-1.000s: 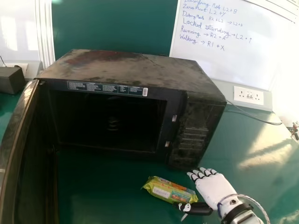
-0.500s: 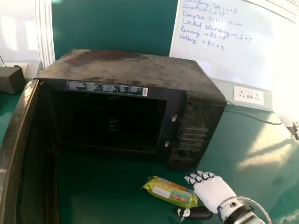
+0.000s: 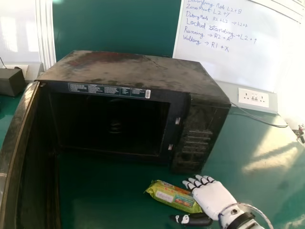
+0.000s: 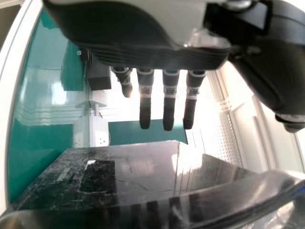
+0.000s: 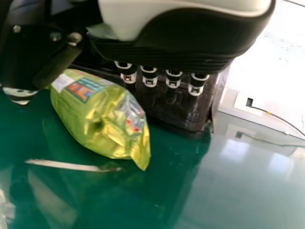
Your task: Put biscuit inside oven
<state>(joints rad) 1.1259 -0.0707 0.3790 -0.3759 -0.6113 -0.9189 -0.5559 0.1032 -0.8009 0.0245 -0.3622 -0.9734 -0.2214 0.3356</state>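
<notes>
The yellow-green plastic biscuit packet (image 3: 172, 196), lying between the straight fingers and thumb of the white-and-black right hand (image 3: 215, 196) before the boxy black oven (image 3: 133, 69), could be spun aside by an off-centre pinch, the left hand (image 4: 168, 106) being likewise straight-fingered, the glossy green tabletop (image 3: 257, 138) backed by a written-on whiteboard (image 3: 248, 59).

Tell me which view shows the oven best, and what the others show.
The head view, where the oven shows its front, open door and interior. The left wrist view gives its top and a door edge; the right wrist view, a lower corner beyond the right hand.
</notes>
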